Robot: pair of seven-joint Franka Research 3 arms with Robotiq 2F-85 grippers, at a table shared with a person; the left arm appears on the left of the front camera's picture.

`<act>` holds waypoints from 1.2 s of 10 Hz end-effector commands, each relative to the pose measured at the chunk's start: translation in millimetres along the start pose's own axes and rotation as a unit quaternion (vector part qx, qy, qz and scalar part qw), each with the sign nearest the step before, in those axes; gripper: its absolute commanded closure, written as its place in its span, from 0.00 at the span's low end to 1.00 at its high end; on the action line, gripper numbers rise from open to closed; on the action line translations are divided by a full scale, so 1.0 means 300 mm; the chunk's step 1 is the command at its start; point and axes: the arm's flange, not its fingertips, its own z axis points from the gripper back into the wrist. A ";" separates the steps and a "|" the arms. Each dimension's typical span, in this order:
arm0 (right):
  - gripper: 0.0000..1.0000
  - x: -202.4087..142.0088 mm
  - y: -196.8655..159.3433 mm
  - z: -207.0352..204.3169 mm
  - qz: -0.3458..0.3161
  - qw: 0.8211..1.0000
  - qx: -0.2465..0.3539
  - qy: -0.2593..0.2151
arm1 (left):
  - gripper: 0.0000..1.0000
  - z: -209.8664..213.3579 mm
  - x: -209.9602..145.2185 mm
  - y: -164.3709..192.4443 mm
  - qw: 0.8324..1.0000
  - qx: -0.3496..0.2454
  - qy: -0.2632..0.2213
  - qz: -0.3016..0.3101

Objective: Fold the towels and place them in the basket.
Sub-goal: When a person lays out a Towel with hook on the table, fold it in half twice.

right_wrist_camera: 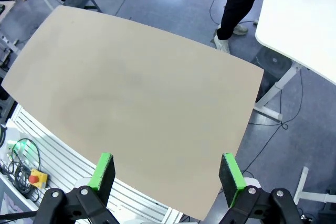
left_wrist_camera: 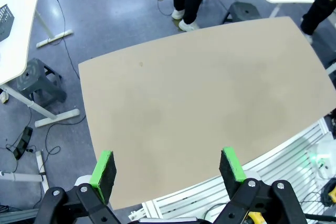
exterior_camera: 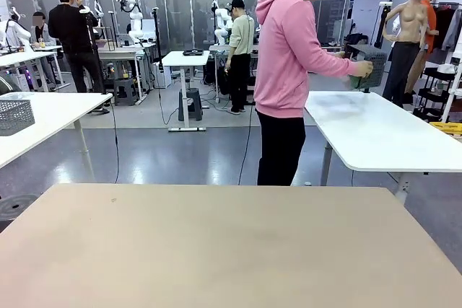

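1. On the left side, the left gripper (left_wrist_camera: 168, 167) is hanging above the near edge of the wide beige rectangular table (exterior_camera: 231, 250). Its jaws are standing spread wide, and the green pads (left_wrist_camera: 103, 169) are touching nothing.
2. In the middle, beyond the far edge, a person in a pink hooded sweater (exterior_camera: 289, 55) is standing turned to the right, toward another table.
3. Further right, the person's hand (exterior_camera: 363, 68) is holding the dark grey rectangular wire-mesh basket (exterior_camera: 372, 54) above the neighbouring white table (exterior_camera: 390, 135), well apart from both arms. A small green patch (exterior_camera: 357, 81) is showing just under that hand. It is perhaps one of the towels, but it is too small to tell.
4. On the right side, the right gripper (right_wrist_camera: 167, 170) is hovering over its own near corner of the beige table. Its jaws are also spread wide and are gripping nothing.
5. I am judging that the task is only beginning, and the person seems to be fetching the things. To do this step well, both arms should wait back, so the middle of the table is free for the cloth. Once a towel is lying flat there, each gripper should be going low for the corner on its own side and pinching one layer only.
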 end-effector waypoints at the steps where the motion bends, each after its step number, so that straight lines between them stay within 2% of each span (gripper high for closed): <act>1: 0.00 -0.002 -0.001 -0.001 0.001 1.000 0.005 -0.001 | 0.00 0.004 0.014 -0.002 1.000 0.002 0.000 -0.006; 12: 0.00 -0.002 -0.001 -0.001 0.001 1.000 0.005 -0.001 | 0.00 0.004 0.014 -0.002 1.000 0.002 0.000 -0.006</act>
